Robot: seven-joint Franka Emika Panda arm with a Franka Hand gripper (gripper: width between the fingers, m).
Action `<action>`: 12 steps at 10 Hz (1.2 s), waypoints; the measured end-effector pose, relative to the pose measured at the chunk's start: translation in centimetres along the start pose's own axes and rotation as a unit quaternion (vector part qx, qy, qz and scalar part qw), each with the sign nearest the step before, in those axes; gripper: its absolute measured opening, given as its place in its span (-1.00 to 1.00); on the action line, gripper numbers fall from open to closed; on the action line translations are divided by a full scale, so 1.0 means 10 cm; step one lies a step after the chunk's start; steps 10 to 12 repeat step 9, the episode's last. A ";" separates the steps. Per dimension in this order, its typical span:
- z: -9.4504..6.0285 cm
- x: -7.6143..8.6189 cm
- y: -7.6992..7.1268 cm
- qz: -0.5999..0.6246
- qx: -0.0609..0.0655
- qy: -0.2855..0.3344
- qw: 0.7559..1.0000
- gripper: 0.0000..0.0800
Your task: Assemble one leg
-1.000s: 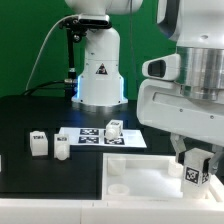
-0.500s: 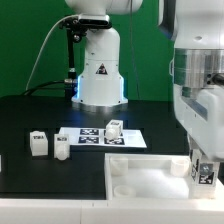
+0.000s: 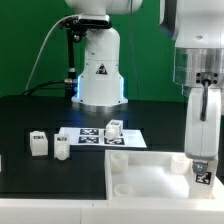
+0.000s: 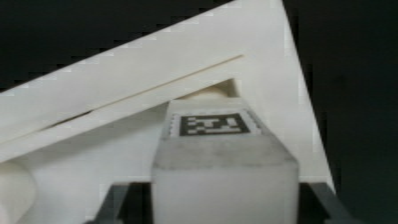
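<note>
My gripper [image 3: 203, 168] is at the exterior view's right, shut on a small white leg [image 3: 203, 179] with a black-and-white tag. It holds the leg upright at the near right corner of the large flat white panel [image 3: 145, 172]. In the wrist view the leg [image 4: 221, 165] stands between the dark fingers [image 4: 128, 205] of my gripper [image 4: 221, 208], its tag facing the camera. The panel's raised rims [image 4: 160, 70] meet in a corner just beyond it. Whether the leg touches the panel cannot be told.
Two loose legs [image 3: 39, 142] [image 3: 61, 147] lie on the black table at the exterior view's left. A third leg [image 3: 114, 127] lies on the marker board [image 3: 92, 137]. The arm's white base [image 3: 100, 70] rises behind it.
The gripper has turned with the leg, staying over the panel's right corner. The loose legs have not moved.
</note>
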State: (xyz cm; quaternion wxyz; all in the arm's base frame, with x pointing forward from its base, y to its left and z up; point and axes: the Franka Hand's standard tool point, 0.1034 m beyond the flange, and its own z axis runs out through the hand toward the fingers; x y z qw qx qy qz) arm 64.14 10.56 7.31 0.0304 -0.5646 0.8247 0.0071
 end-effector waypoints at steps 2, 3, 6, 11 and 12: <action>0.01 0.00 0.00 -0.013 0.000 0.000 1.000 -0.26; 0.00 -0.01 0.00 -0.014 0.000 -0.001 1.000 0.33; -0.56 -0.20 -0.04 -0.051 0.024 -0.031 0.998 0.61; -0.59 -0.19 -0.05 -0.056 0.025 -0.032 0.998 0.62; -0.59 -0.19 -0.05 -0.056 0.025 -0.032 0.998 0.62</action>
